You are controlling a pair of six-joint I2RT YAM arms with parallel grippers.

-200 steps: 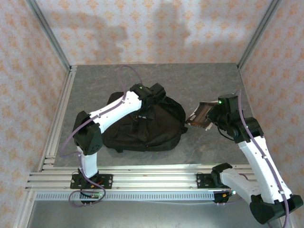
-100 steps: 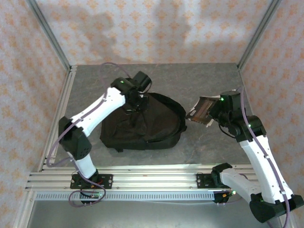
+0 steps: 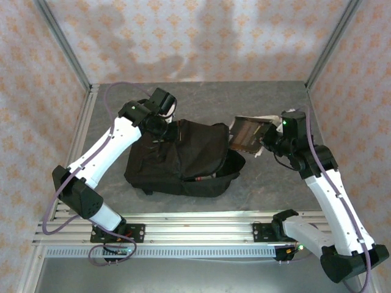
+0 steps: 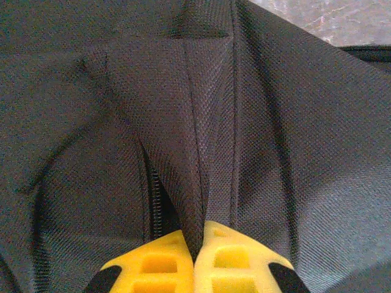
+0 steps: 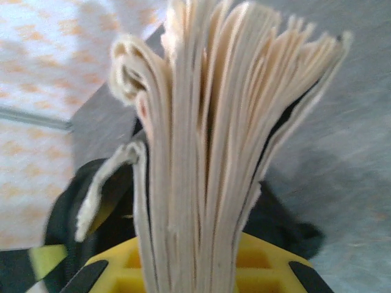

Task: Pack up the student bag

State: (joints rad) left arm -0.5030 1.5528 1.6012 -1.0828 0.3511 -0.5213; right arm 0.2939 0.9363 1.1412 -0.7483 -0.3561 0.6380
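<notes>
The student bag (image 3: 183, 162), black and soft, lies at the middle of the grey table with its mouth gaping toward the right. My left gripper (image 3: 160, 125) is at the bag's far left top, shut on a pinched fold of its fabric (image 4: 195, 183) beside a zip; the yellow fingertips (image 4: 165, 250) meet on the cloth. My right gripper (image 3: 264, 139) is shut on a dark-covered book (image 3: 247, 133), held in the air just above the bag's right rim. In the right wrist view the book's cream page edges (image 5: 214, 122) rise from the jaws, with the bag (image 5: 287, 226) dark behind them.
Patterned walls close the table on three sides, with metal posts (image 3: 64, 49) in the back corners. Aluminium rails (image 3: 195, 229) run along the near edge by the arm bases. Bare grey tabletop (image 3: 275, 183) lies right of the bag.
My left gripper closed on the bag's fabric and pulled it up and to the back left, opening the bag's mouth. My right gripper carried the book left to the bag's rim.
</notes>
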